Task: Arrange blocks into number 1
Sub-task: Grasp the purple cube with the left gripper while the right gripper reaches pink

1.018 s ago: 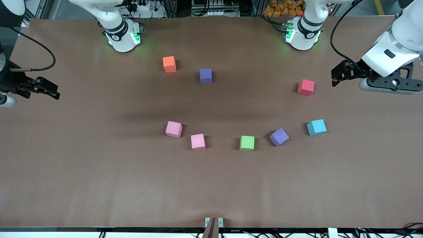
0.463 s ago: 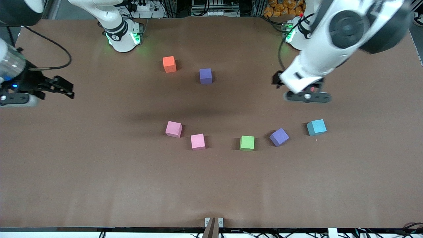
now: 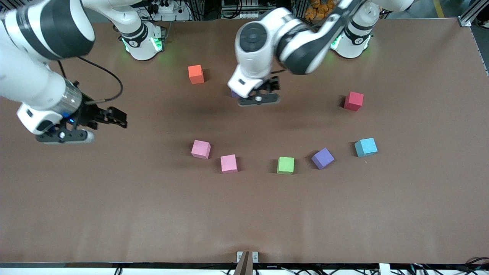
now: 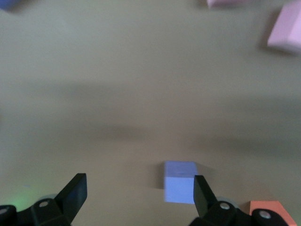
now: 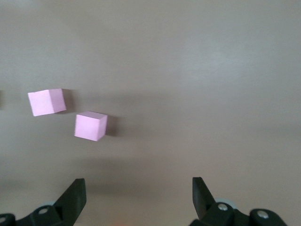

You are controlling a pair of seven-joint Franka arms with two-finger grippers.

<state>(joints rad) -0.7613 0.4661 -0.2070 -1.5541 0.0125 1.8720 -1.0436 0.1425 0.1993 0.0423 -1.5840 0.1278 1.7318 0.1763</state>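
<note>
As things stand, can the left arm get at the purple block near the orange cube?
Probably yes: the left gripper hangs over that purple block, jaws open, nothing between them.

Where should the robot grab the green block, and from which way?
From straight above, I think. The green block sits flat on the table, squared to the table's edges, apart from the purple block beside it. Fingers could pinch two opposite flat sides around the middle; the open space all round leaves room for them.

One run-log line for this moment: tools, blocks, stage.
left tool: open, over purple block | right tool: open, over bare table | pink blocks: untouched | stage: approach
</note>
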